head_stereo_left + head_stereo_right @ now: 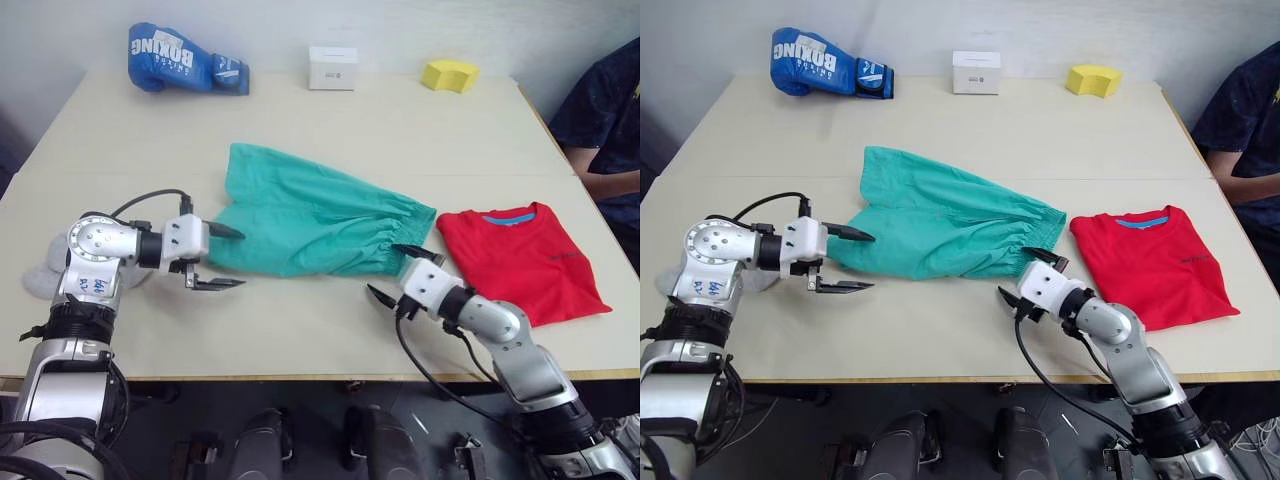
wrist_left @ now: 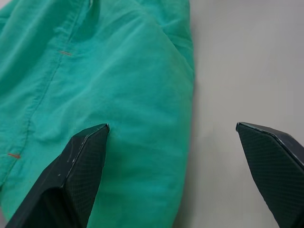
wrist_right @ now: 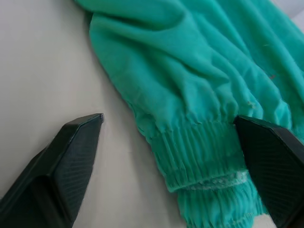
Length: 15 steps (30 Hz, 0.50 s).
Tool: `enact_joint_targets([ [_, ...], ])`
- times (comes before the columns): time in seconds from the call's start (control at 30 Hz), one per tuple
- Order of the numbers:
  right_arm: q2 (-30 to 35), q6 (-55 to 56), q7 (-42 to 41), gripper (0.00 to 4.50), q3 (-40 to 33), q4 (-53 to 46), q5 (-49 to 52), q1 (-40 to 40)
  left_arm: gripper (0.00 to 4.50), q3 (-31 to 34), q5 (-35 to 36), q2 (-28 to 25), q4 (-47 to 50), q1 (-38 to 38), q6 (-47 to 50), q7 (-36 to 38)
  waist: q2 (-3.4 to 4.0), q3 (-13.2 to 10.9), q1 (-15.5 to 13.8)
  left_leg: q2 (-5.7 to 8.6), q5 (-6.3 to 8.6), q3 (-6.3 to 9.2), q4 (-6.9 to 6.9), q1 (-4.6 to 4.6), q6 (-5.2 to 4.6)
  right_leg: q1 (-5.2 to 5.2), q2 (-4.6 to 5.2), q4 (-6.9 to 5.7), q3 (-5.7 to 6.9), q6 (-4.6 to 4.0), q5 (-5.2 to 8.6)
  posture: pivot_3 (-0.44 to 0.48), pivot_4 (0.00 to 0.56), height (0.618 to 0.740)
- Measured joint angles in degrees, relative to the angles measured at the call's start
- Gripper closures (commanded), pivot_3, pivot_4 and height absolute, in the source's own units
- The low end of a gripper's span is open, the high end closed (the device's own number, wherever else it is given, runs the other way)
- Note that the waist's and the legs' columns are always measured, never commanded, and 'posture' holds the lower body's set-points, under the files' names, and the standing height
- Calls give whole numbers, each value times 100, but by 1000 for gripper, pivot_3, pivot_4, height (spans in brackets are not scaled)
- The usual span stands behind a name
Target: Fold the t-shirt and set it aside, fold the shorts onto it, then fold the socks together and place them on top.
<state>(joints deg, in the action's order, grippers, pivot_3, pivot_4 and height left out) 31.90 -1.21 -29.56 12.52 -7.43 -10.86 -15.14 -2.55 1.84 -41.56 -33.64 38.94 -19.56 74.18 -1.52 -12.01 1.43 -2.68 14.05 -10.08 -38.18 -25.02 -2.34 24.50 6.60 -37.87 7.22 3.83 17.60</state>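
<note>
Folding the shorts (image 1: 310,222) cleanly means you close both wide-open grippers, left gripper (image 1: 222,257) and right gripper (image 1: 396,272), on the near edge just ahead of their fingertips.

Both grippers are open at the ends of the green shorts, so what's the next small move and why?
Probably close both grippers on the shorts. The left gripper is open over the leg end and the right gripper is open at the elastic waistband, neither holding fabric. The t-shirt already lies folded aside, so the shorts seem next.

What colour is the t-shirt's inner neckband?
Blue, on the red t-shirt; the neckband shows best in the left eye view.
</note>
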Motion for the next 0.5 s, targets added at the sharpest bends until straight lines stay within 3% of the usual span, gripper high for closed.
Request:
enact_joint_targets([
  [0.1, 1, 179, 123, 649, 91, 305, -251, -228, 0, -163, -370, 96, -105, 31, -233, -606, -6, 17, 5, -3, -2, 5, 1, 5, 2, -5, -1, -2, -4, 0, 0, 0, 150, 740],
  [0.17, 5, 244, 195, 1321, 95, 659, -409, -432, 0, -314, -743, 189, -354, 255, -406, -1293, -7, 23, -23, 0, -3, 8, 1, 27, -1, -26, 1, -1, -5, 0, 0, 0, 150, 740],
  [0.27, 20, 276, 250, 2383, 89, 999, -553, -558, 577, -565, -1198, 230, -711, 547, -615, -1925, -5, 30, -33, -2, 8, 12, 13, 94, -4, -90, 7, 14, -3, -1, 0, 0, 150, 740],
  [0.47, 61, 658, 230, 4377, 91, 1422, -667, -743, 2365, -819, -1442, 275, -1580, 930, -861, -2327, 22, 64, 22, -11, 11, 11, 14, 95, 3, -87, 10, 11, -5, -7, 3, 0, 150, 740],
  [0.5, 79, 763, 209, 4500, 91, 1505, -691, -769, 2729, -820, -1426, 270, -1660, 917, -942, -2283, 32, 74, 27, -12, 11, 9, 15, 97, 4, -87, 9, 10, -4, -9, 5, 0, 150, 740],
])
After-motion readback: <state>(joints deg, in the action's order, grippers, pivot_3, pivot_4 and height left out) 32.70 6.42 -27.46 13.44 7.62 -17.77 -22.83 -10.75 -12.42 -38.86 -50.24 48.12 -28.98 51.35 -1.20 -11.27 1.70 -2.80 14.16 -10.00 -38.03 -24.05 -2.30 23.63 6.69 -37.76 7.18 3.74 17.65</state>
